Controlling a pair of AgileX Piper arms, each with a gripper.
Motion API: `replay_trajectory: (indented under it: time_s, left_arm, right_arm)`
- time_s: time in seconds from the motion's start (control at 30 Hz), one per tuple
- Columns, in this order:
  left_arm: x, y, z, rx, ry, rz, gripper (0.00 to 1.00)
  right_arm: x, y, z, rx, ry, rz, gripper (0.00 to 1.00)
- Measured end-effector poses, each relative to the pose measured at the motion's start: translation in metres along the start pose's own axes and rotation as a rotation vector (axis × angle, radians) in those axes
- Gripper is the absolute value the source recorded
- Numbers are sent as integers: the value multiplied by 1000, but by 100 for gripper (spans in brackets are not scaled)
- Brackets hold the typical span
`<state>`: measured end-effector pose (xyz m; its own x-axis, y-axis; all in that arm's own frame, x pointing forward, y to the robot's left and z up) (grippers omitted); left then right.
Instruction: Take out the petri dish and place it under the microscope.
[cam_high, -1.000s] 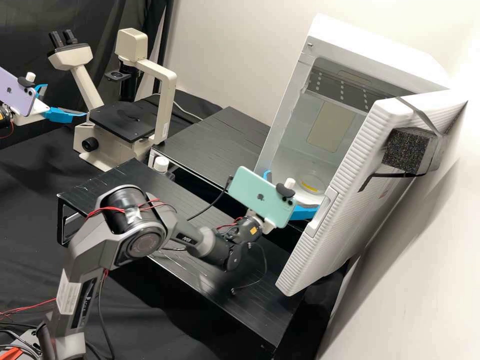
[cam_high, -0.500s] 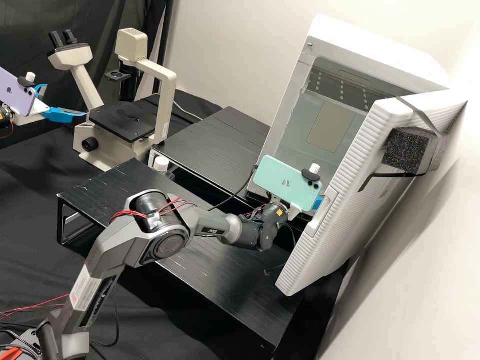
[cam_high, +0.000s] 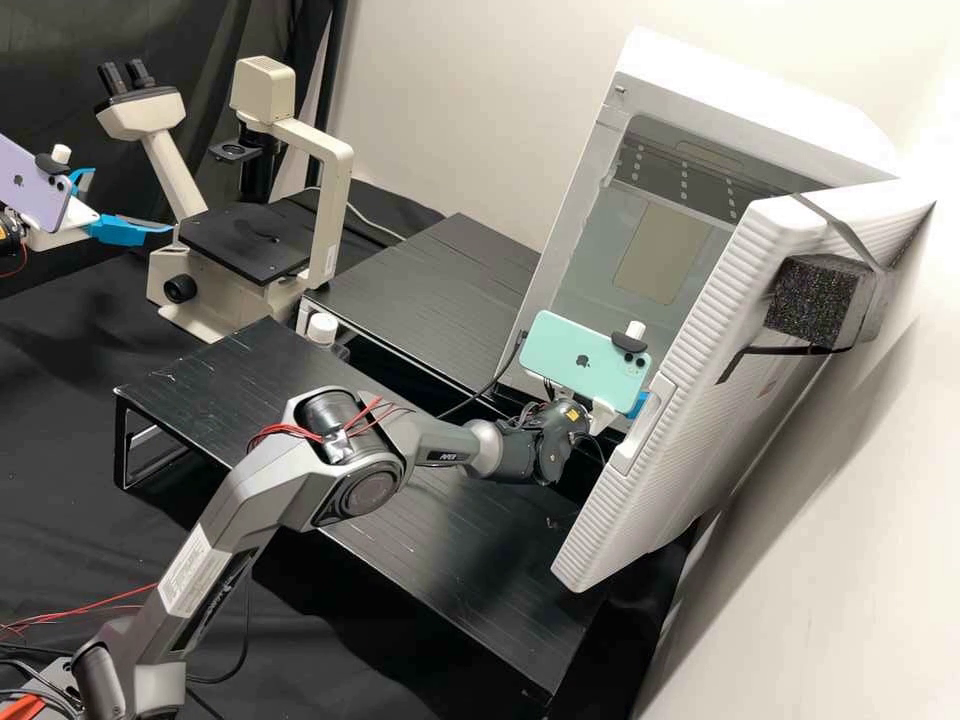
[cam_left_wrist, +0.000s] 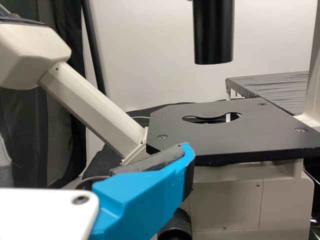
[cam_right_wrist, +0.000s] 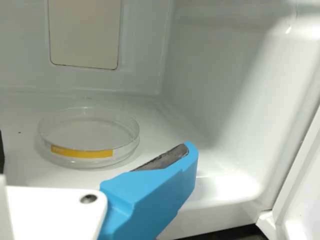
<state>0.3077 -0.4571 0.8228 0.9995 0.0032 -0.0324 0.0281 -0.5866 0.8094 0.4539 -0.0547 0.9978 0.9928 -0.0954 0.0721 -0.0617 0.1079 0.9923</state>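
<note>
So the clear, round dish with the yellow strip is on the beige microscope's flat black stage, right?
The place is wrong: the right wrist view shows the clear, round dish with the yellow strip inside the white cabinet.

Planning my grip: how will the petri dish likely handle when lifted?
The petri dish looks thin-walled and clear, so probably stiff but brittle. Its smooth round side may slip. Wide and low, it seems likelier to slide than tip.

Clear, yellow-labelled petri dish (cam_right_wrist: 89, 136), seemingly lidded, flat inside white cabinet (cam_high: 740, 100), apart from upright beige microscope (cam_high: 245, 240).
</note>
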Motion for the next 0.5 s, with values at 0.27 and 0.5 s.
replay_trajectory:
  time_s: [0.27, 0.5]
  left_arm:
    - [0, 0, 0, 0, 0, 0, 100]
    - [0, 0, 0, 0, 0, 0, 100]
  right_arm:
    - [12, -6, -1, 13, 2, -1, 100]
    - [16, -7, 2, 40, -6, 10, 100]
